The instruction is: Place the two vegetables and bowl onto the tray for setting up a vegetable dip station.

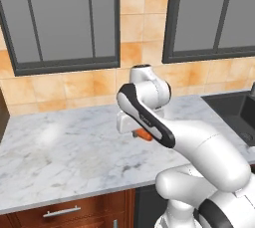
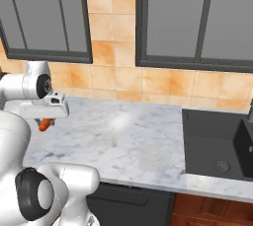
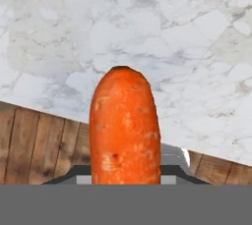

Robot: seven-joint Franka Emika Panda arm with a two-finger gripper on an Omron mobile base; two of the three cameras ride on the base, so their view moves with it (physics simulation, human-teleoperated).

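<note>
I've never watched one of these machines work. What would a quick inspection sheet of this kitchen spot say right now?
Surface: white-grey marble counter, bare where it shows.
Job's things: orange carrot held in the tool, lifted above the counter; it also peeks out under the hand in the left base view and right base view.
Clutter: nothing seen.
Grippers: tool shut on the carrot, which sticks out past its tips.
Cables: nothing seen.
Surroundings: dark sink set into the counter at the right, orange tiled wall, dark-framed windows, wooden drawer front below the counter.
</note>
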